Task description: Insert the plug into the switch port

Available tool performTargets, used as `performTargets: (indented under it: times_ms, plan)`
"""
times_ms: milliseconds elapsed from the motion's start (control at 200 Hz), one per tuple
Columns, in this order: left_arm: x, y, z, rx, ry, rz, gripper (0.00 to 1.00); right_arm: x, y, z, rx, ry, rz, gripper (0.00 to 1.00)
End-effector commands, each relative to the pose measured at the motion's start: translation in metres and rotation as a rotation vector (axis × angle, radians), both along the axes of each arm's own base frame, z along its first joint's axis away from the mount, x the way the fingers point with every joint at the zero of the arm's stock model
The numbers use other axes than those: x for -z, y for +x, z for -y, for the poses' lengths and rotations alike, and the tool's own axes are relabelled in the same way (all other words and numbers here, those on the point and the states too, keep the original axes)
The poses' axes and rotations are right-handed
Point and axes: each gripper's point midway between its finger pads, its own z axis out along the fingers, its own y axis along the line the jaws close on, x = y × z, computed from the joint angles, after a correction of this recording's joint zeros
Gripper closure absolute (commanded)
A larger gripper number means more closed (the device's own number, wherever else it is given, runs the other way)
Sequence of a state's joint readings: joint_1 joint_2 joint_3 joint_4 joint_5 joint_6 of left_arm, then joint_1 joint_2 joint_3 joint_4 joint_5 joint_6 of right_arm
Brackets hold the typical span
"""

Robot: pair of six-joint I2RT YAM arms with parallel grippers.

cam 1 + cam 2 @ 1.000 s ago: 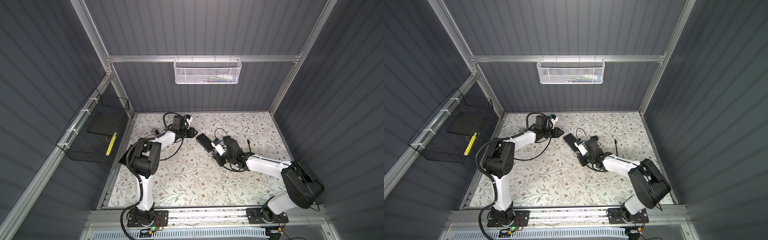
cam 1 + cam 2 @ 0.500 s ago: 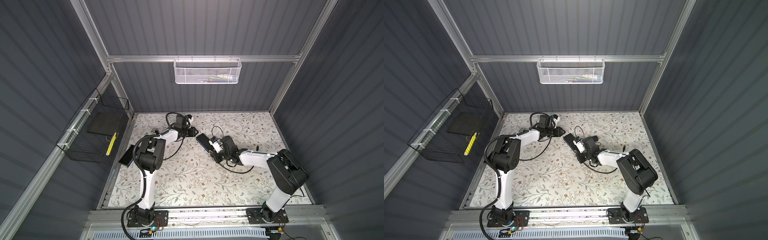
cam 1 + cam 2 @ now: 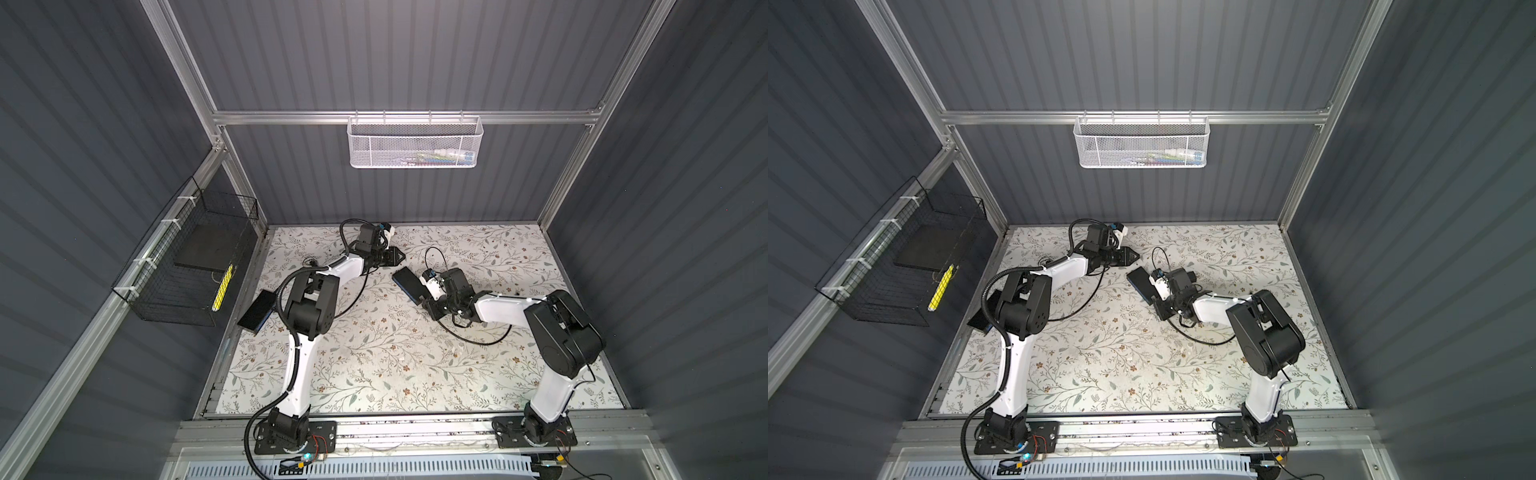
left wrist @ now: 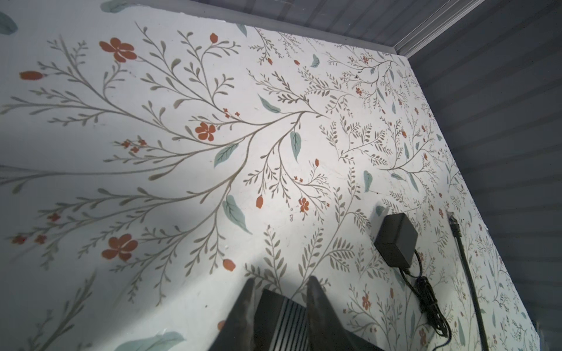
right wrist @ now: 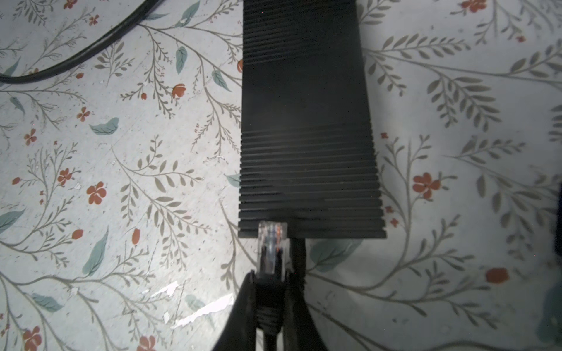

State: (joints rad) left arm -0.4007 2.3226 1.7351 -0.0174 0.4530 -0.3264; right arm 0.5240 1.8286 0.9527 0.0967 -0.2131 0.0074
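Gripping plug (image 5: 271, 243) by its black boot, right gripper (image 5: 267, 276) clamped. Clear tip juts ahead of fingertips, at near edge of switch (image 5: 307, 121). Port hidden from me. I judge plug light, rigid, latch brittle; unheld switch may slide. Left gripper (image 4: 279, 282): grip unclear.

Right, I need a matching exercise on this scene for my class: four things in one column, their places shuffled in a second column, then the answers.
Things
1. plug
2. white mesh basket
3. black wire basket
4. power adapter

Places
A. lying on the floral table
B. hung high on the back wall
C. clamped in the right gripper
D. fixed to the left side wall

Pairs: 1-C, 2-B, 3-D, 4-A
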Motion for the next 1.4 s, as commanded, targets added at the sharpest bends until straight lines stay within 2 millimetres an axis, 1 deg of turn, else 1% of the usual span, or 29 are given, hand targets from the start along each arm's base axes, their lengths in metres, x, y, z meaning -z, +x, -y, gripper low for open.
performTargets:
  times_ms: [0,65,125,615,876,1106,1146,1151,1161,1241,1326,1396]
  plan:
    - [0.016,-0.002,0.011,0.026,-0.02,-0.048,0.7,0.0,0.008,0.0,0.012,-0.009,-0.007,0.91]
    - [0.019,-0.003,0.012,0.027,-0.023,-0.059,0.71,0.001,0.011,0.001,0.019,-0.009,-0.011,0.91]
    - [0.017,-0.004,0.012,0.021,-0.03,-0.056,0.71,0.002,0.014,0.002,0.031,-0.014,-0.01,0.91]
    - [0.014,-0.029,0.021,0.038,-0.075,-0.093,0.73,0.008,0.029,0.007,0.066,-0.02,-0.015,0.9]
    - [0.01,-0.048,0.006,0.012,-0.032,-0.106,0.74,0.011,0.032,0.018,0.066,-0.046,-0.026,0.89]
    - [0.01,-0.065,-0.012,-0.036,0.002,-0.126,0.76,0.012,0.03,0.017,-0.001,-0.069,-0.052,0.89]
    - [0.005,-0.065,-0.011,-0.036,-0.004,-0.116,0.76,0.011,0.03,0.016,-0.02,-0.072,-0.05,0.89]
    - [0.012,-0.069,-0.014,-0.038,0.004,-0.132,0.76,0.011,0.03,0.016,-0.021,-0.072,-0.05,0.89]
    - [0.017,-0.073,-0.015,-0.038,0.008,-0.144,0.76,0.011,0.029,0.016,-0.023,-0.073,-0.052,0.89]
    - [0.019,-0.079,-0.017,-0.036,0.008,-0.157,0.77,0.008,0.027,0.015,-0.053,-0.075,-0.052,0.89]
    - [0.013,-0.081,-0.019,-0.033,0.008,-0.143,0.77,0.003,0.023,0.012,-0.077,-0.055,-0.065,0.89]
    - [-0.003,-0.077,-0.02,-0.021,0.014,-0.104,0.76,-0.001,0.018,0.012,-0.079,-0.049,-0.091,0.89]
